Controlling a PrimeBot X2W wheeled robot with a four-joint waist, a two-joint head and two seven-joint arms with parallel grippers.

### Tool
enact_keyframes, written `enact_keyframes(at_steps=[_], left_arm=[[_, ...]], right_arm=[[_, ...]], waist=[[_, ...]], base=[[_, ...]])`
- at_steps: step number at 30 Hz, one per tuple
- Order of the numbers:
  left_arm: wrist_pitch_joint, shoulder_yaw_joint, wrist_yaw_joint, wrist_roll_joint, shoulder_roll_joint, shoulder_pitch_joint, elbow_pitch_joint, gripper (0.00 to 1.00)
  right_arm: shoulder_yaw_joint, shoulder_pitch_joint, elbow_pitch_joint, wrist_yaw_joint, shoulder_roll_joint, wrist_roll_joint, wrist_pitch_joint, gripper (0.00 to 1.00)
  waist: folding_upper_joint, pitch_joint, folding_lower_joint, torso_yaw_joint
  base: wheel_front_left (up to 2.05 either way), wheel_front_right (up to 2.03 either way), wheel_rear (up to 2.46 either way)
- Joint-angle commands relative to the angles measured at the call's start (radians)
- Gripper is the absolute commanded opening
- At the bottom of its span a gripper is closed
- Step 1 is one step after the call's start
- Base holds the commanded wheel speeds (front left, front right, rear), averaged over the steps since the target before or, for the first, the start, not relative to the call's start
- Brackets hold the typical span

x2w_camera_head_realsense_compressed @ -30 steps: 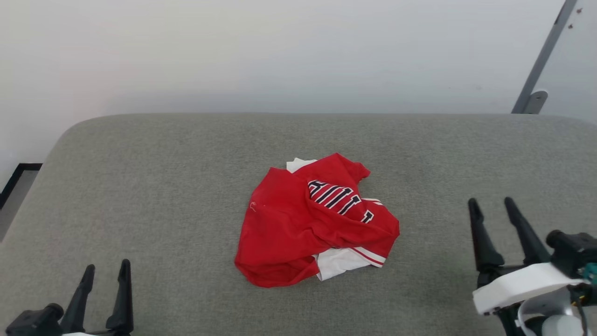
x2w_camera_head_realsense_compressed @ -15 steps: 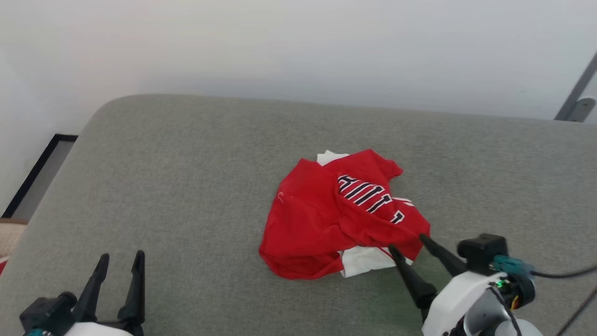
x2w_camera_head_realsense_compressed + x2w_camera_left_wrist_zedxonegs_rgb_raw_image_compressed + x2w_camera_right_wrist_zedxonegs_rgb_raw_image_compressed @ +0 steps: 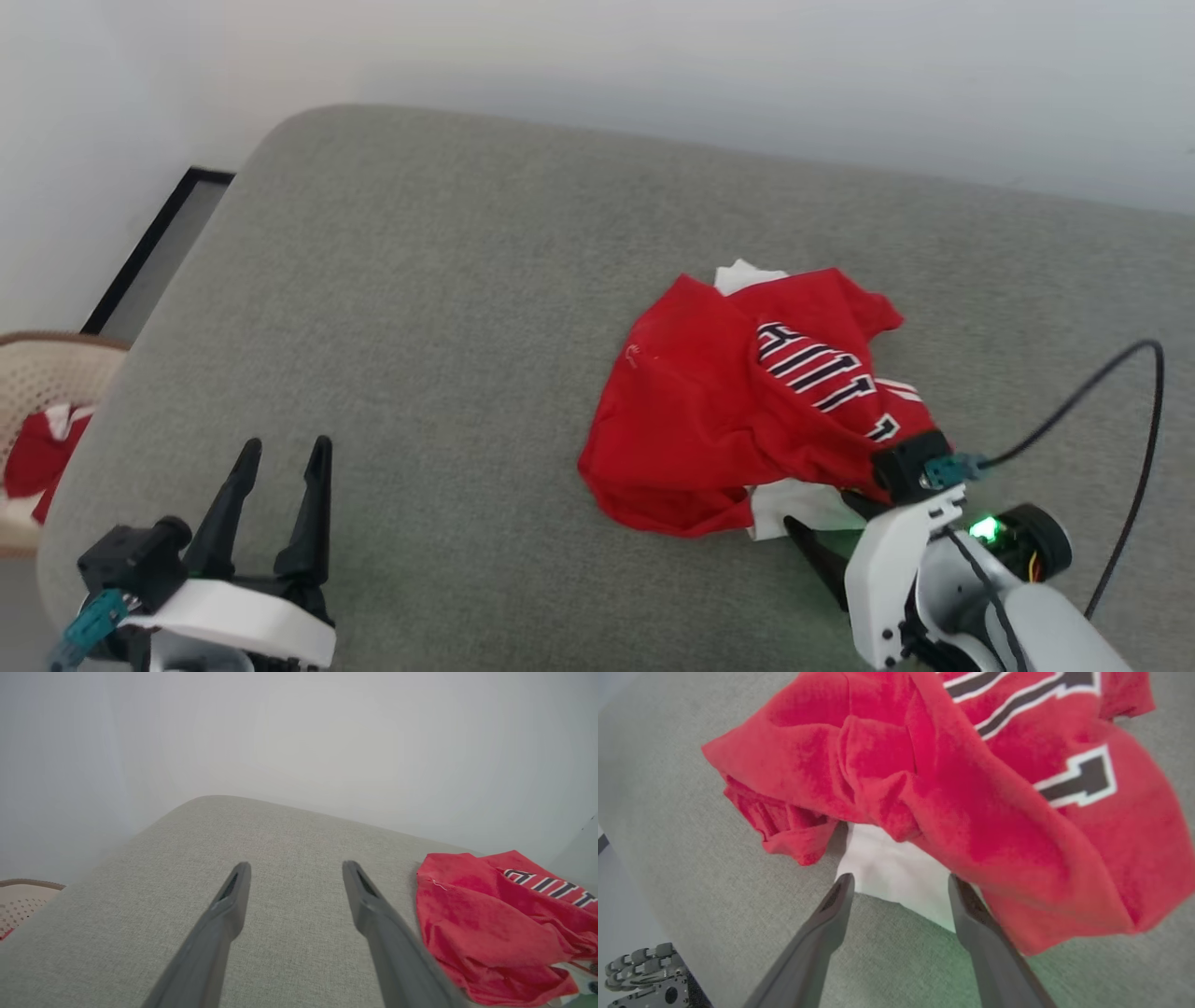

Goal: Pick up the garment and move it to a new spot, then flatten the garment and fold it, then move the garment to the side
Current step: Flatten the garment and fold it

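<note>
Pale basket (image 3: 47, 373), far left, beside the cushion: red cloth (image 3: 33, 457) inside.
Left gripper (image 3: 285, 446): fingers spread wide, empty, over bare grey cushion (image 3: 420, 280).
Garment (image 3: 709, 420): crumpled red heap, lettering up, right of cushion centre.
Right gripper (image 3: 900, 879): fingers wide apart, tips at the Garment's white near edge, not closed on it.

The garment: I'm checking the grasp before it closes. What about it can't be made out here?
On the garment, folds hide most of the lettering, every view.
Head view: the wrist housing hides where the right pincer meets the cloth.
Right wrist view: top edge cuts off the garment.
Left wrist view: right edge cuts it off.
</note>
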Motion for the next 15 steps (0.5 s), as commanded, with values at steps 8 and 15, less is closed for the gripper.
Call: enact_keyframes(at_steps=[8, 15], left_arm=[[-0.005, -0.016, -0.003, -0.017, -0.011, -0.045, 0.005, 1.00], [-0.005, -0.012, -0.003, -0.027, -0.015, -0.048, 0.005, 1.00]], right_arm=[[0.037, -0.100, 0.118, 0.000, 0.007, -0.076, 0.098, 1.00], [0.098, -0.152, 0.212, 0.000, 0.004, -0.109, 0.161, 0.00]], waist=[[-0.0001, 0.057, 0.0000, 0.055], [-0.0001, 0.062, 0.0000, 0.053]], base=[[0.00, 0.00, 0.00], [0.00, 0.00, 0.00]])
